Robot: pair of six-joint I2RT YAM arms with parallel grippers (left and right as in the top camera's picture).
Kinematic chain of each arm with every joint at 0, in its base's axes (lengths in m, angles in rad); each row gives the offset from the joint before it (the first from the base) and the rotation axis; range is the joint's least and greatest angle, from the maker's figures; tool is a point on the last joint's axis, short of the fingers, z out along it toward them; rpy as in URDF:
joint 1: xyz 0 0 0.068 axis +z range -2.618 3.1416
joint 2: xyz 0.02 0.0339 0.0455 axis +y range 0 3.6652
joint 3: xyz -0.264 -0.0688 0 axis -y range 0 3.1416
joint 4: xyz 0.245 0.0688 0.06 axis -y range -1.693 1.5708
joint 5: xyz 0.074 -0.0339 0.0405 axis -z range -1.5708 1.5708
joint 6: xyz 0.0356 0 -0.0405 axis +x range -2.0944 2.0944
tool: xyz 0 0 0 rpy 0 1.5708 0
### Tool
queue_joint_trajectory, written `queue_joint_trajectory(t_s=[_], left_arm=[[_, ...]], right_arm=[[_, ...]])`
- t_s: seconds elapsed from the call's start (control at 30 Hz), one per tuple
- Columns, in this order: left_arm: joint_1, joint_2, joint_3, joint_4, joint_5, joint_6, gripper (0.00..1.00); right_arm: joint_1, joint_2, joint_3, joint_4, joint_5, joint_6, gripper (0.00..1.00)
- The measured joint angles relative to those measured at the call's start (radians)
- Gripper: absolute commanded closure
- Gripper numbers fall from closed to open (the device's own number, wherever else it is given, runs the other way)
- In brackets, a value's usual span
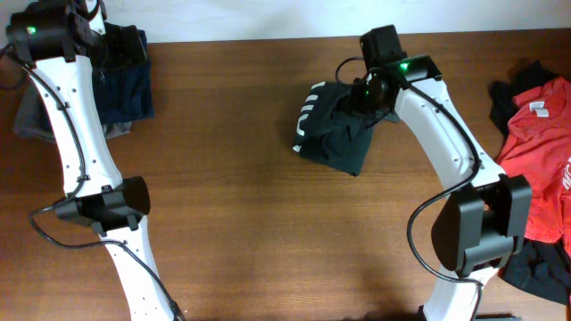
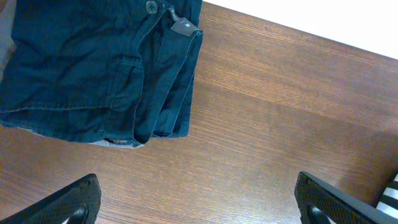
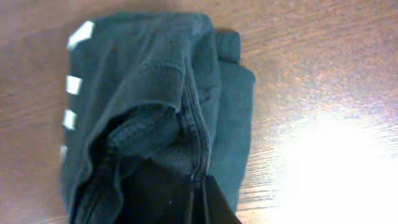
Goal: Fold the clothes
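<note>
We count five garments that we can tell apart, in three places on the table (image 1: 232, 196). One blackish-green garment (image 1: 335, 134) lies alone, folded into a bundle, at the middle of the far half. At the far left corner a navy garment (image 2: 93, 68) sits folded on top of a grey garment (image 1: 31, 120), of which only an edge shows. At the right edge a red garment (image 1: 540, 134) lies in a loose heap with black fabric (image 1: 535, 259) above and below it; whether that black is one piece or two we cannot tell, and the heap is cut off by the frame.

There are no containers in view.

The right wrist view shows four short white stripes (image 3: 73, 84) along one side of the blackish-green garment. The right claw (image 3: 199, 202) is closed down on a gathered ridge of this garment on its right side; its tips are mostly buried in the dark cloth and hard to make out. The left claw (image 2: 202, 202) hangs spread wide and empty over bare wood just beside the navy garment, touching nothing. One button (image 2: 151, 6) and one small tag (image 2: 183, 27) show on the navy garment. A black-and-white striped bit (image 2: 390, 198) at the lower right corner of the left wrist view is cut off, and we cannot identify it.
</note>
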Motion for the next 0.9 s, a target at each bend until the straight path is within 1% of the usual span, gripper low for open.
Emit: queue_joint_trajectory(t_s=[0.2, 0.27, 0.33, 0.43, 0.47, 0.5, 0.53, 0.57, 0.67, 0.7, 0.73, 0.77, 0.8, 0.83, 0.9], left_arm=[[0.000, 0.000, 0.000, -0.001, 0.000, 0.000, 0.01], [0.000, 0.000, 0.000, -0.004, 0.000, 0.000, 0.01], [0.000, 0.000, 0.000, -0.004, 0.000, 0.000, 0.01], [0.000, 0.000, 0.000, -0.005, 0.000, 0.000, 0.01], [0.000, 0.000, 0.000, -0.005, 0.000, 0.000, 0.01], [0.000, 0.000, 0.000, -0.005, 0.000, 0.000, 0.01], [0.000, 0.000, 0.000, -0.005, 0.000, 0.000, 0.01], [0.000, 0.000, 0.000, -0.005, 0.000, 0.000, 0.01], [0.000, 0.000, 0.000, -0.006, 0.000, 0.000, 0.01], [0.000, 0.000, 0.000, -0.006, 0.000, 0.000, 0.01], [0.000, 0.000, 0.000, -0.007, 0.000, 0.000, 0.01], [0.000, 0.000, 0.000, -0.007, 0.000, 0.000, 0.01], [0.000, 0.000, 0.000, -0.006, 0.000, 0.000, 0.01], [0.000, 0.000, 0.000, -0.007, 0.000, 0.000, 0.01], [0.000, 0.000, 0.000, -0.006, 0.000, 0.000, 0.01]], right_arm=[[-0.004, 0.029, -0.107, 0.019, 0.029, -0.004, 0.96], [-0.010, 0.039, -0.142, 0.018, 0.041, -0.004, 0.85], [-0.023, 0.050, -0.172, 0.014, 0.051, -0.008, 0.78], [-0.047, 0.051, -0.184, -0.010, 0.062, -0.014, 0.73], [-0.054, 0.051, -0.183, -0.019, 0.064, -0.014, 0.66], [-0.061, 0.051, -0.182, -0.032, 0.066, -0.014, 0.54], [-0.067, 0.051, -0.176, -0.052, 0.067, -0.016, 0.45], [-0.074, 0.051, -0.164, -0.083, 0.070, -0.018, 0.39], [-0.087, 0.051, -0.082, -0.160, 0.070, -0.020, 0.39], [-0.089, 0.051, -0.043, -0.186, 0.069, -0.018, 0.40], [-0.090, 0.051, -0.003, -0.206, 0.069, -0.019, 0.43], [-0.091, 0.051, 0.042, -0.225, 0.063, -0.023, 0.48], [-0.091, 0.050, 0.088, -0.232, 0.048, -0.031, 0.56], [-0.091, 0.050, 0.124, -0.230, 0.026, -0.043, 0.68], [-0.091, 0.048, 0.184, -0.203, -0.039, -0.070, 0.78]])
